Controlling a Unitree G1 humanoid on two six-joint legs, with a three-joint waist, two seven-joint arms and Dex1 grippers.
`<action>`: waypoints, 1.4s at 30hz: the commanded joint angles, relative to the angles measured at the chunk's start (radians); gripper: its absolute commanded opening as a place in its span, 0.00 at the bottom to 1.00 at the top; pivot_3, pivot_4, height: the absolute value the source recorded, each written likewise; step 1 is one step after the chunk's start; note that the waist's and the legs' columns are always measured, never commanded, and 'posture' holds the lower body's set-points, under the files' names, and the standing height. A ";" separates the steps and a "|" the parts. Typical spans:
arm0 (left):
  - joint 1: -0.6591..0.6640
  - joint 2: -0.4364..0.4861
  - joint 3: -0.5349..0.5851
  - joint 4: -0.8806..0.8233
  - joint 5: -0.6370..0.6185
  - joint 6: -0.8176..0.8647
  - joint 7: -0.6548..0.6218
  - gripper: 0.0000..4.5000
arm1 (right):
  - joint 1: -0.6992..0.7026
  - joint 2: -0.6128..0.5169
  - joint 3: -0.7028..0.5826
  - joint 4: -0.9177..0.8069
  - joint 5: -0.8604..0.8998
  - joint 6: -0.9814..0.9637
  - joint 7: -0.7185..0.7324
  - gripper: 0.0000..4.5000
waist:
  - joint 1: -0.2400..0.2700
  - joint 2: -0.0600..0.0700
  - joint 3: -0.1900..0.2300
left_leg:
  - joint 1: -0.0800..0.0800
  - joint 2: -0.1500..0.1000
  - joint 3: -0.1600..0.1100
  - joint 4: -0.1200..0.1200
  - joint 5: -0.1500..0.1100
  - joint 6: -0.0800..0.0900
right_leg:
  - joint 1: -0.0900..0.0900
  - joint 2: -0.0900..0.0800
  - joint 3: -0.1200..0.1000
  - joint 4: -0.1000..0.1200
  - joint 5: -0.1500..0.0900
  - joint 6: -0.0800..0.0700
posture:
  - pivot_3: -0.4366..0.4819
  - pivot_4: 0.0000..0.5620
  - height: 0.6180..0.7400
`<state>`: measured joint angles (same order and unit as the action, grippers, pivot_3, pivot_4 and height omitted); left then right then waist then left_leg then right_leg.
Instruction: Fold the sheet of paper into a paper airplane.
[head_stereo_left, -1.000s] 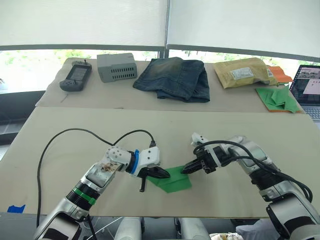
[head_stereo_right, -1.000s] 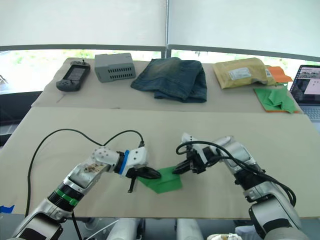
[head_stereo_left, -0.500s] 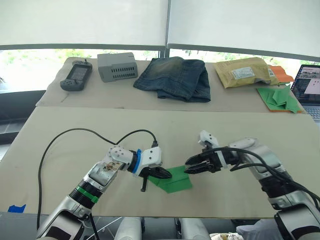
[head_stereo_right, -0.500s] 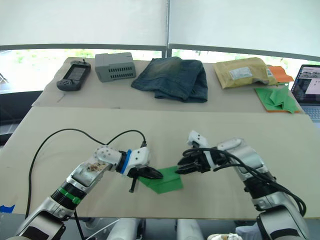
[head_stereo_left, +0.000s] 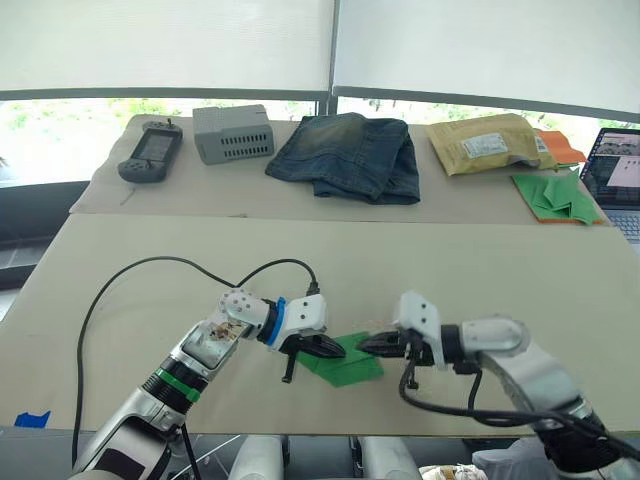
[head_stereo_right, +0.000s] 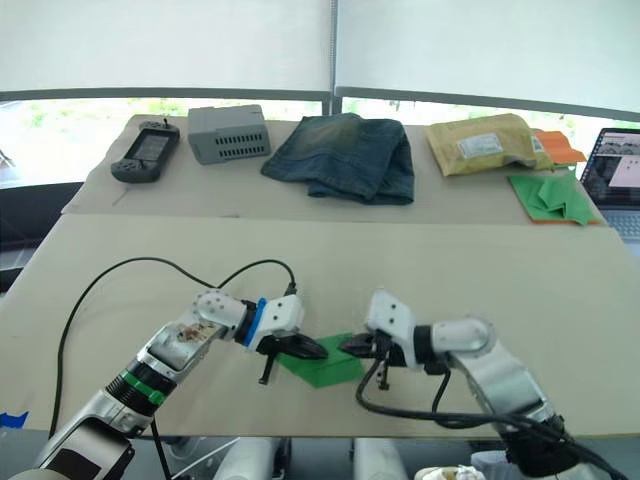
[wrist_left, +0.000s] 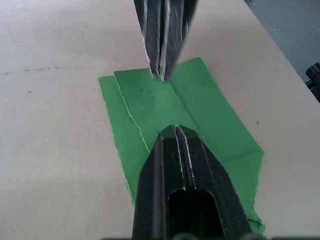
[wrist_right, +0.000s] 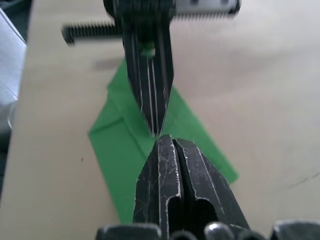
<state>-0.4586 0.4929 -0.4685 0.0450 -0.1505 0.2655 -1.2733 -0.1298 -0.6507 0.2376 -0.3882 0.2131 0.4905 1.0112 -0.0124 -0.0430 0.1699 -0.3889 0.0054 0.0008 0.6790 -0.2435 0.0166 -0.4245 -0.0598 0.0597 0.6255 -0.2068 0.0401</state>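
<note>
The sheet of paper (head_stereo_left: 347, 364) is bright green and lies flat near the table's front edge, with folded flaps layered on it (wrist_left: 210, 115). My left gripper (head_stereo_left: 336, 349) is shut, its tip pressed down on the sheet's left part. My right gripper (head_stereo_left: 366, 345) is shut too and comes in from the right, its tip held just above the sheet. The two tips nearly meet over a centre crease: in the right wrist view my right gripper (wrist_right: 165, 139) faces the left gripper (wrist_right: 156, 131). The paper airplane is not finished yet.
On the far table lie a handheld console (head_stereo_left: 151, 152), a grey box (head_stereo_left: 233, 133), folded jeans (head_stereo_left: 350, 155), a yellow padded envelope (head_stereo_left: 487, 143), and a heap of green paper darts with an orange sheet (head_stereo_left: 552, 195). A laptop (head_stereo_left: 615, 175) stands at far right. A black cable (head_stereo_left: 130, 280) loops by my left arm.
My right arm has swung toward the table's front edge, and its gripper has risen a little and moved left above the sheet toward the left gripper's tip. The left gripper and the sheet have stayed put.
</note>
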 joint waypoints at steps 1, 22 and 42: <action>0.005 0.008 -0.019 0.019 0.020 0.007 -0.014 0.00 | 0.026 0.029 0.000 -0.016 -0.022 -0.035 -0.074 0.01 | 0.000 0.000 0.000 | 0.000 0.000 0.000 0.000 0.000 0.000 | 0.000 0.000 0.000 0.000 0.000 0.000 | 0.48 0.27 0.91; 0.024 0.050 0.002 -0.017 0.004 0.028 -0.039 0.00 | 0.097 -0.022 -0.190 -0.001 0.086 -0.113 -0.119 0.01 | 0.001 0.001 -0.001 | 0.001 0.001 0.000 0.000 0.000 0.000 | 0.002 0.001 0.001 0.000 -0.001 0.000 | 0.48 0.27 0.91; 0.030 0.040 0.018 -0.068 -0.043 0.044 -0.062 0.00 | 0.069 -0.007 0.105 0.179 -0.194 -0.414 -0.105 0.01 | -0.004 0.002 -0.001 | 0.002 0.001 0.000 -0.001 0.000 0.000 | 0.001 0.002 0.001 0.000 -0.001 -0.001 | 0.48 0.27 0.91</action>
<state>-0.4397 0.5379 -0.4509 0.0087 -0.1684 0.2984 -1.3209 -0.0731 -0.6518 0.3059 -0.2599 0.0596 0.0856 0.8961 -0.0160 -0.0411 0.1690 -0.3867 0.0063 0.0011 0.6781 -0.2437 0.0169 -0.4228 -0.0571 0.0606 0.6253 -0.2078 0.0390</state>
